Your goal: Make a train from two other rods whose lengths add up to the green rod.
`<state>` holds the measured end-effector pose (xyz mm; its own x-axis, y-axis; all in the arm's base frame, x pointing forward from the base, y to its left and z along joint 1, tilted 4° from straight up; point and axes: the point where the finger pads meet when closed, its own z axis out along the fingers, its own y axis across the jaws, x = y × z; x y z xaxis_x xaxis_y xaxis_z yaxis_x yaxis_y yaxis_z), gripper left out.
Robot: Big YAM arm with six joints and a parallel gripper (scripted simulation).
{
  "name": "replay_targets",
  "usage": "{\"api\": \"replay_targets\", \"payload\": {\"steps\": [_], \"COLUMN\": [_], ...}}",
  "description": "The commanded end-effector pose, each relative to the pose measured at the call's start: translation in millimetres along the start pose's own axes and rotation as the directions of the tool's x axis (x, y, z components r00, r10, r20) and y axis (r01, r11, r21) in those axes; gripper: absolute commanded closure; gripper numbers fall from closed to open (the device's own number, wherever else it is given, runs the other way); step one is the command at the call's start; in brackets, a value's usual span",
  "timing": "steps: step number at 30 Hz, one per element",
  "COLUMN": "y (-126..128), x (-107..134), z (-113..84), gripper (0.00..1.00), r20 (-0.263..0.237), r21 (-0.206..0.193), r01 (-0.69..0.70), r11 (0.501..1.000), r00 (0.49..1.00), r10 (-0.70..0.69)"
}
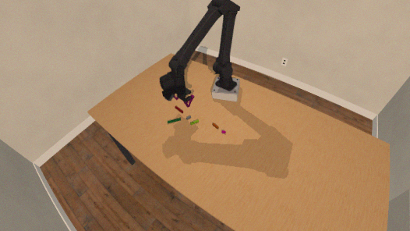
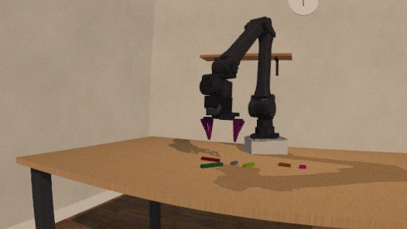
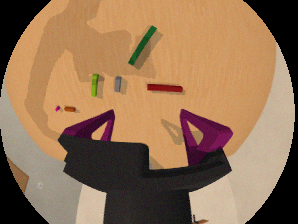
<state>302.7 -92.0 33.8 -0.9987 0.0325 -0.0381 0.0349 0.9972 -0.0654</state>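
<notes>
The green rod point(image 1: 174, 120) point(image 2: 211, 165) point(image 3: 143, 47) lies flat on the table. A red rod point(image 1: 178, 109) point(image 2: 210, 158) point(image 3: 164, 87) lies just behind it. A short grey rod point(image 1: 189, 117) point(image 2: 234, 163) point(image 3: 117, 83) and a lime rod point(image 1: 194, 122) point(image 2: 248, 165) point(image 3: 95, 84) lie side by side, with a small gap between them. An orange rod point(image 1: 215, 125) point(image 2: 284, 165) point(image 3: 69, 108) and a small magenta rod point(image 1: 224, 132) point(image 2: 302, 166) point(image 3: 59, 108) lie further right. My gripper point(image 1: 184, 100) point(image 2: 222, 132) point(image 3: 147, 112) is open and empty, hanging well above the table over the red rod.
The arm's grey base point(image 1: 225, 90) point(image 2: 266, 145) stands on the table point(image 1: 312, 156) point(image 2: 116, 162) behind the rods. The table's left edge is near the rods in the top view. A wall shelf point(image 2: 284, 56) hangs behind the arm.
</notes>
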Motion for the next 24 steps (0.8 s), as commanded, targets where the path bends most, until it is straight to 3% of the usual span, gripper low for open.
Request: {"api": "replay_targets", "payload": {"steps": [1,5,13,16,18,24], "y": [-9.6,-12.6,-13.3,-15.7,-15.7,-16.5], "x": [-17.8,-22.0,-18.4,-21.3,-21.3,-17.7], "z": [-8.1,-10.7,-8.3,-10.2,-10.2,-7.8], "gripper": [0.00,0.00,0.00,0.00,0.00,0.00], "r20": [0.029,0.036,0.028,0.031,0.031,0.023], "r21": [0.002,0.010,0.010,0.017,0.017,0.015], "r01": [0.060,0.202,0.330,0.439,0.439,0.570], "r11": [0.998,0.979,0.944,0.898,0.898,0.821], "r00": [0.998,0.979,0.943,0.898,0.898,0.821], "r10": [-0.060,-0.203,-0.330,-0.440,-0.440,-0.570]}}
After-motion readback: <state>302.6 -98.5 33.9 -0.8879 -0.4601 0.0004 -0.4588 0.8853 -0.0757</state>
